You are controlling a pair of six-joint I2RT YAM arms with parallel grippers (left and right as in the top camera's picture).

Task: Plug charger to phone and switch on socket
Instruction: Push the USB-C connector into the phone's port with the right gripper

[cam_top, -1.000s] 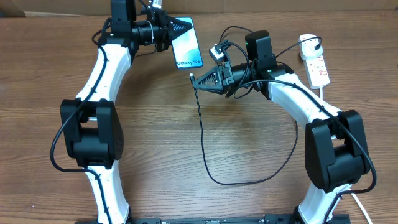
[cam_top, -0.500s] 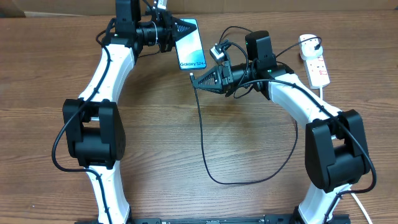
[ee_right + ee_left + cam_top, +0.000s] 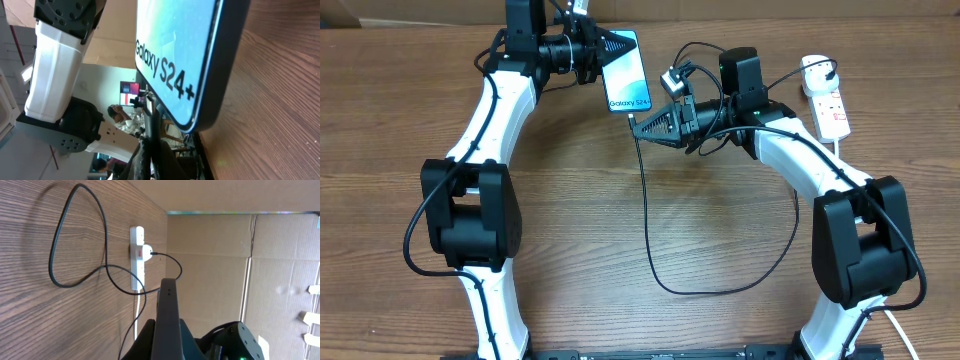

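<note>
My left gripper (image 3: 613, 47) is shut on the phone (image 3: 628, 72) and holds it at the back of the table, its light blue screen reading "Galaxy S24+". The phone shows edge-on in the left wrist view (image 3: 167, 311). My right gripper (image 3: 640, 123) is shut on the tip end of the charger cable (image 3: 645, 205), just below the phone's lower edge. In the right wrist view the plug tip (image 3: 149, 102) sits close under the phone (image 3: 182, 45); I cannot tell whether they touch. The white socket (image 3: 831, 100) lies at the far right, with the cable's other end plugged in.
The thin black cable loops forward across the middle of the table (image 3: 700, 292) and back to the socket (image 3: 136, 255). The socket's thick white cord (image 3: 840, 150) runs along the right arm. Cardboard walls (image 3: 210, 270) stand behind the table.
My left gripper has moved the phone slightly right. My right gripper has moved the cable tip a little up, closer to the phone's lower edge.
</note>
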